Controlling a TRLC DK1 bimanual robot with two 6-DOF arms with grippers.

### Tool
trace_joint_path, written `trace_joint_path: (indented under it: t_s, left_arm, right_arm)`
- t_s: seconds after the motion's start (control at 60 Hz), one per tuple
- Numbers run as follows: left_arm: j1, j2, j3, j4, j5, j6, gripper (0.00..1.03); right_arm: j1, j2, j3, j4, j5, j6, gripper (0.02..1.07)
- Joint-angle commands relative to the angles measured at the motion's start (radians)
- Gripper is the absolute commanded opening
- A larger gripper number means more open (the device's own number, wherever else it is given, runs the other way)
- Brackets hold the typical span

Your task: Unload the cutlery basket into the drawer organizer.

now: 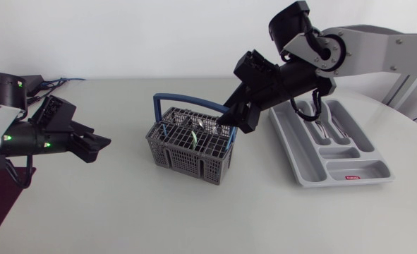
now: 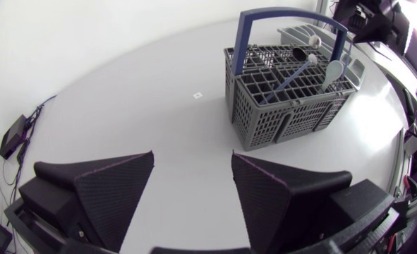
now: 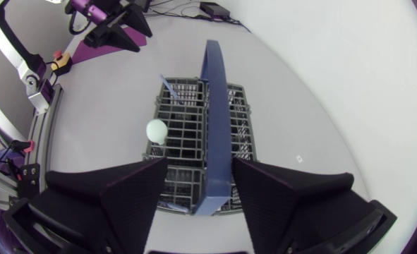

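Matte black and spread wide, my right gripper (image 1: 228,121) holds nothing. It hangs over the right end of the cutlery basket (image 1: 187,159), and in my right wrist view its two fingers stand one on each side of the blue handle (image 3: 215,106), not touching it as far as I can tell. That straddle is the first risk. If I go straight down, the handle arch would likely meet my gripper before I reach any cutlery. The basket looks light and could tip or slide across the counter (image 1: 123,212). Closing here would catch the handle and lift the whole basket rather than one piece.

Just beside the handle, ahead of one finger, stands a pale-bowled spoon (image 3: 156,130). Farther along, a blue-handled piece (image 3: 169,88) leans in its cell. Both sit among the grid walls, so a broad wedge finger could jam on the grid or pinch two pieces at once. A spoon gripped by its smooth bowl might swivel or slip on the way over.

The drawer organizer (image 1: 363,169) lies to the right of the basket, near but apart, under my right arm. Some cutlery appears to be in its far compartments, and a loose hold could drop a piece into the wrong one. My left gripper (image 2: 192,153) is also wide and empty, well apart at the left, so nothing steadies the basket.
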Motion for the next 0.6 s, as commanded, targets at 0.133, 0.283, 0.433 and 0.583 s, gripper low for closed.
trace_joint_path:
  t_s: [0.133,0.283,0.433,0.583]
  left_arm:
    - [-0.011,0.193,0.091,0.046,0.021,0.011,0.95]
    - [-0.037,0.320,0.160,0.105,0.026,-0.028,0.94]
    - [-0.086,0.426,0.219,0.189,0.026,-0.086,0.88]
    - [-0.143,0.504,0.268,0.197,0.026,-0.097,0.87]
  right_arm:
    - [0.020,-0.137,-0.009,-0.008,-0.011,0.093,1.03]
    - [-0.014,-0.216,-0.088,-0.014,0.001,0.102,0.83]
    - [-0.066,-0.286,-0.200,-0.012,0.001,0.103,0.43]
    - [-0.119,-0.302,-0.303,0.041,0.000,0.123,0.17]
